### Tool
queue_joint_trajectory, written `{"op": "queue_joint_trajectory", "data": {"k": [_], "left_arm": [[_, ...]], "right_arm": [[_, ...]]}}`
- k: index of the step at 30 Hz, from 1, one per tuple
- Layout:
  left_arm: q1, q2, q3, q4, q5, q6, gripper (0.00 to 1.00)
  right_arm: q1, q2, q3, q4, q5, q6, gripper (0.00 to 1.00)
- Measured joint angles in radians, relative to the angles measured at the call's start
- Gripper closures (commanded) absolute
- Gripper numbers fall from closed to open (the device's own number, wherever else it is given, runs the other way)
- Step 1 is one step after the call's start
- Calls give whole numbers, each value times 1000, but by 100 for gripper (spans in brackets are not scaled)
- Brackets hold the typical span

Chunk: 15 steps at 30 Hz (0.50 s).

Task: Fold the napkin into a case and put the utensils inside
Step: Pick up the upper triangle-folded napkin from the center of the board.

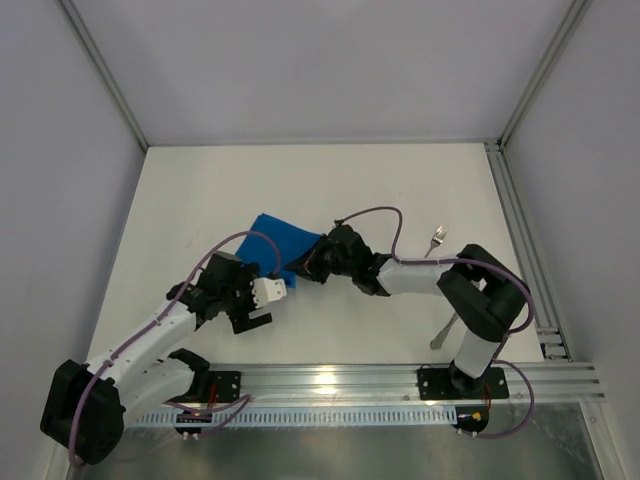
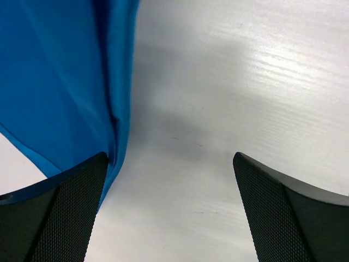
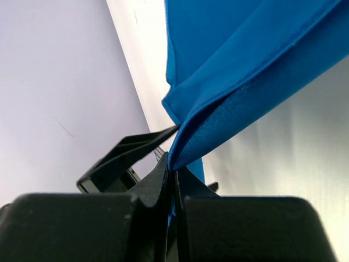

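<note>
Both wrist views: right fingers clamp napkin | left fingers spread, empty | fork shows overhead only

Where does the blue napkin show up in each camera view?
Top external: the napkin lies just left of centre.
Left wrist: it fills the upper left.
Right wrist: upper right, corner pinched by the right gripper.
Shared landmark: the white table beneath it.

Table with napkin, fork, utensil
</note>
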Motion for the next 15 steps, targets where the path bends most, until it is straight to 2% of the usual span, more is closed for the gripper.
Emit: {"op": "queue_joint_trajectory", "data": {"k": [5, 9, 11, 14, 15], "left_arm": [[-84, 11, -1, 79, -70, -75, 1], [-163, 69, -22, 249, -188, -121, 1], [-173, 106, -46, 349, -260, -128, 4], [-172, 143, -82, 476, -345, -123, 14], [-173, 153, -90, 511, -365, -120, 20]], "right_arm": [[0, -11, 50, -47, 20, -3, 96], [0, -11, 60, -66, 26, -2, 96], [0, -11, 60, -74, 27, 0, 96], [0, -11, 60, -79, 30, 6, 96], [0, -11, 60, -79, 30, 8, 96]]}}
